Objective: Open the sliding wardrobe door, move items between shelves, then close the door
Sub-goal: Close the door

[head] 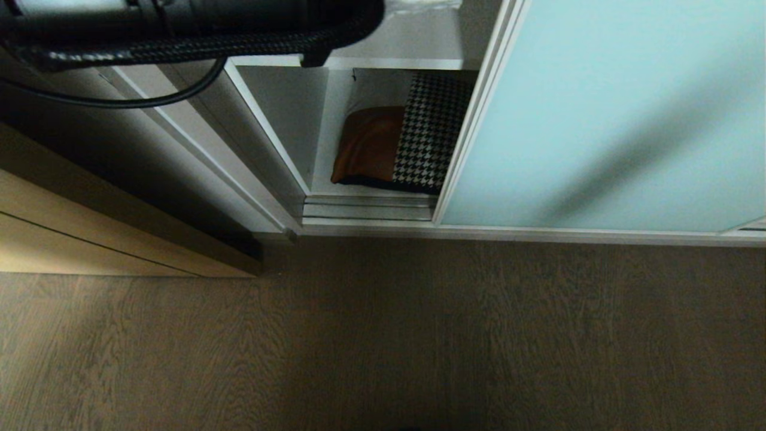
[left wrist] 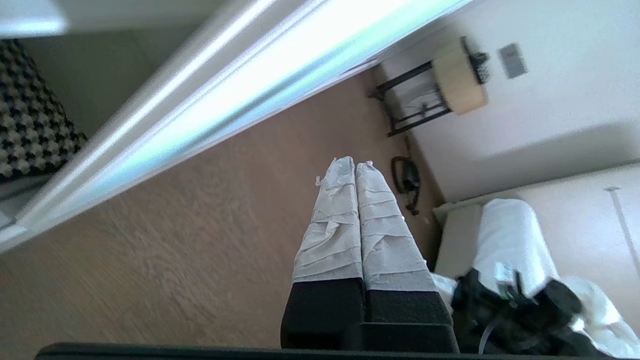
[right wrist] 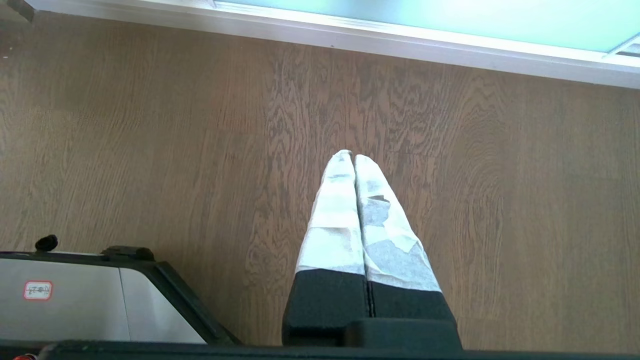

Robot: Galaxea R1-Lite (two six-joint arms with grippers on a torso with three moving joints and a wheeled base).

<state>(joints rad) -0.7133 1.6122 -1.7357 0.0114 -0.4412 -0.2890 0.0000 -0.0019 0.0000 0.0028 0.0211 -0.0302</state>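
The sliding wardrobe door (head: 604,114), pale aqua glass in a slim white frame, stands slid to the right and leaves the left bay uncovered. In that bay the cushion (head: 398,143), tan-brown beside black-and-white houndstooth, rests on the lowest board under a white shelf (head: 389,63). My left arm (head: 179,24) reaches across the top of the head view. Its gripper (left wrist: 355,164) is shut and empty, out in front of the door's frame edge (left wrist: 200,115), with the cushion's houndstooth corner (left wrist: 30,125) off to one side. My right gripper (right wrist: 354,156) hangs shut and empty over the floor.
A light wooden door (head: 90,239) stands left of the wardrobe. The wardrobe's bottom track (head: 371,209) runs along the wood floor (head: 419,335). The left wrist view shows a small side table (left wrist: 440,85) by the wall and a black cord (left wrist: 407,180) on the floor.
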